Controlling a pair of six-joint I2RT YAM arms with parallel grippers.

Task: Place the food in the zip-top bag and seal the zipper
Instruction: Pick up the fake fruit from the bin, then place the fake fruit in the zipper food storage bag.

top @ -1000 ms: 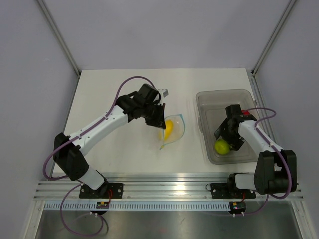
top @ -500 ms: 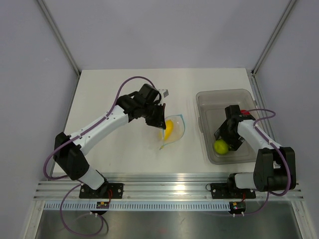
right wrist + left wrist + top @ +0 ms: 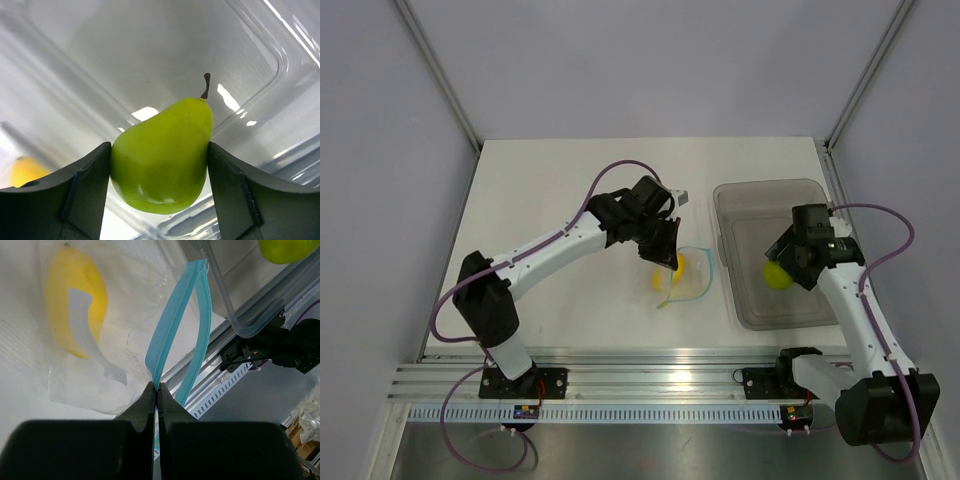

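My left gripper (image 3: 667, 255) (image 3: 157, 388) is shut on the light-blue zipper strip (image 3: 172, 325) of the clear zip-top bag (image 3: 690, 275) (image 3: 125, 310) and holds its mouth open. A yellow toy fruit (image 3: 672, 270) (image 3: 75, 295) lies inside the bag. My right gripper (image 3: 782, 268) (image 3: 159, 170) is shut on the yellow-green toy pear (image 3: 776, 274) (image 3: 162, 155) and holds it above the grey bin (image 3: 740, 205). The pear also shows at the top right of the left wrist view (image 3: 287, 249). The red fruit is hidden.
The grey translucent bin (image 3: 150, 65) stands on the right of the white table (image 3: 550, 180), close to the bag's right side. A metal rail (image 3: 660, 385) runs along the near edge. Grey walls stand on the left and right.
My left gripper has dragged the bag with the yellow fruit to the right, toward the bin. My right gripper has lifted the pear off the bin floor and moved it farther back.
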